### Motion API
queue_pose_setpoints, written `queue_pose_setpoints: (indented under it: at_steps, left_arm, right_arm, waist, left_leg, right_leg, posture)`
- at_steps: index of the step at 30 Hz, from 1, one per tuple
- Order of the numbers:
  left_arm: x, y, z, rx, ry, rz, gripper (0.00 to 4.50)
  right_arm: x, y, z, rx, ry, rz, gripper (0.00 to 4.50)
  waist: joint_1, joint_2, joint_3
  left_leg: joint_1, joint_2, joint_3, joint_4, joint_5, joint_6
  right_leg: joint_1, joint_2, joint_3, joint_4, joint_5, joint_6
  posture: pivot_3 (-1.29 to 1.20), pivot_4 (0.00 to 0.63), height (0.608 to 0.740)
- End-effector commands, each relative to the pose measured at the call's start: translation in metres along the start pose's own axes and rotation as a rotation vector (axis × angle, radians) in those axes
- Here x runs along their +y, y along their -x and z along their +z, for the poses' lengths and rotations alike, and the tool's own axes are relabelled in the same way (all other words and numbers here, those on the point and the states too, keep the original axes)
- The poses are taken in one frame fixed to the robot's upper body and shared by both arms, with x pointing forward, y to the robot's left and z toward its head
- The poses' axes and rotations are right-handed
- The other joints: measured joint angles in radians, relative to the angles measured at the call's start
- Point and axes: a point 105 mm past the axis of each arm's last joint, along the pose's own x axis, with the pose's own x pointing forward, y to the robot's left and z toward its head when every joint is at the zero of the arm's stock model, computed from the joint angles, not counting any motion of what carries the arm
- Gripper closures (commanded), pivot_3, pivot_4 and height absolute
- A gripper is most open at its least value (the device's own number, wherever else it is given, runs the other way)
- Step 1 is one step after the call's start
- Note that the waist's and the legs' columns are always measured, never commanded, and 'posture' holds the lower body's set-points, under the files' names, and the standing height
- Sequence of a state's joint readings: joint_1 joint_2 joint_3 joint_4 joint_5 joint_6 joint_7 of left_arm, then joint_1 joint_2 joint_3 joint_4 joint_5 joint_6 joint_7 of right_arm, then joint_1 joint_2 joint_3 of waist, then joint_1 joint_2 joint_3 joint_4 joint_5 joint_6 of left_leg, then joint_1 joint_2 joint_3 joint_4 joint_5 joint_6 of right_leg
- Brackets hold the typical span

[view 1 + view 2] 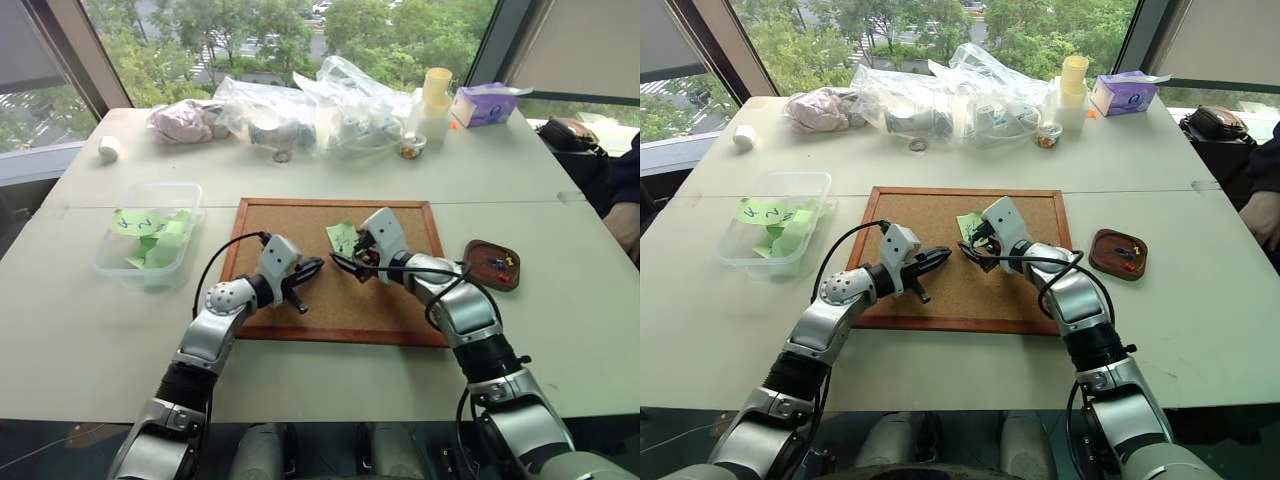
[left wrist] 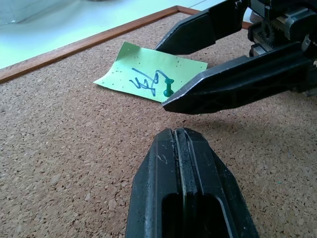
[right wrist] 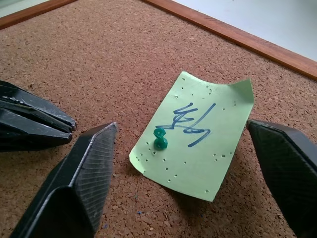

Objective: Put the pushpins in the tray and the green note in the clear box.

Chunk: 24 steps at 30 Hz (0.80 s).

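Note:
The green note (image 3: 198,148) lies on the cork board, held there by a green pushpin (image 3: 159,139) near its scribble. My right gripper (image 3: 181,126) is open, one finger on each side of the note, low over the cork. My left gripper (image 2: 183,136) is shut and empty, pointing at the note from a short way off, with its tip close to the right gripper's fingers (image 2: 223,89). The tray (image 1: 468,255) sits right of the board with a few coloured pushpins (image 1: 497,264) in it. At the left stands the clear box (image 1: 110,262), holding lime-green slips.
The wood-framed cork board (image 1: 300,310) fills the table's middle. Clear plastic bags (image 1: 300,110), stacked cups (image 1: 436,95), a purple tissue box (image 1: 483,105) and a white roll (image 1: 108,149) line the far edge. A person's arm (image 1: 625,225) shows at the right.

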State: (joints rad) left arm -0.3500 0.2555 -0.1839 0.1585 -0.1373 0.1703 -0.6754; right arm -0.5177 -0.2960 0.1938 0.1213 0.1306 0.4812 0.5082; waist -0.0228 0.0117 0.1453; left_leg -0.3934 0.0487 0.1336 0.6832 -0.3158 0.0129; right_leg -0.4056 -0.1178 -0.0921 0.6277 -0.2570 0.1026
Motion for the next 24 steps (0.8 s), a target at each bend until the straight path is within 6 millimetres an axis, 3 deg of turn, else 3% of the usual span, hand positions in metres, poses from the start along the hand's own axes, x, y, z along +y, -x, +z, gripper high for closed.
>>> queue_pose_setpoints:
  at_steps: [1,12,18,24]
  left_arm:
    - [-0.005,0.009,-0.036,0.128,0.059,-0.001,4.5]
    - [-0.007,0.008,-0.037,0.132,0.06,-0.01,4.5]
    - [-0.007,0.008,-0.037,0.133,0.058,-0.013,4.5]
    - [-0.007,0.007,-0.037,0.132,0.057,-0.014,4.5]
  right_arm:
    - [-0.005,0.0,0.019,-0.056,0.031,-0.024,1.93]
    - [-0.02,0.009,0.035,-0.106,0.04,-0.09,1.93]
    - [0.001,0.011,0.04,-0.128,0.057,-0.001,1.93]
    - [0.002,0.01,0.043,-0.14,0.04,-0.004,1.93]
  waist:
    - [0.0,0.0,0.0]
    - [0.001,0.0,0.0]
    - [0.001,0.0,0.0]
    - [0.001,0.0,0.0]
  left_leg:
    - [0.0,0.0,0.0,0.0,0.0,0.0]
    - [0.0,0.0,0.0,0.0,0.0,0.0]
    - [0.0,0.0,0.0,0.0,-0.001,0.002]
    - [0.0,0.0,0.0,0.0,-0.002,0.003]
  right_leg:
    - [0.0,0.0,0.0,0.0,0.0,0.0]
    - [0.0,0.0,0.0,0.0,0.0,0.0]
    - [0.0,0.0,0.0,0.0,0.0,0.0]
    - [0.0,0.0,0.0,0.0,0.0,0.0]
  posture:
    - [0.0,0.15,0.74]
    - [0.0,0.15,0.74]
    - [0.0,0.15,0.74]
    - [0.0,0.15,0.74]
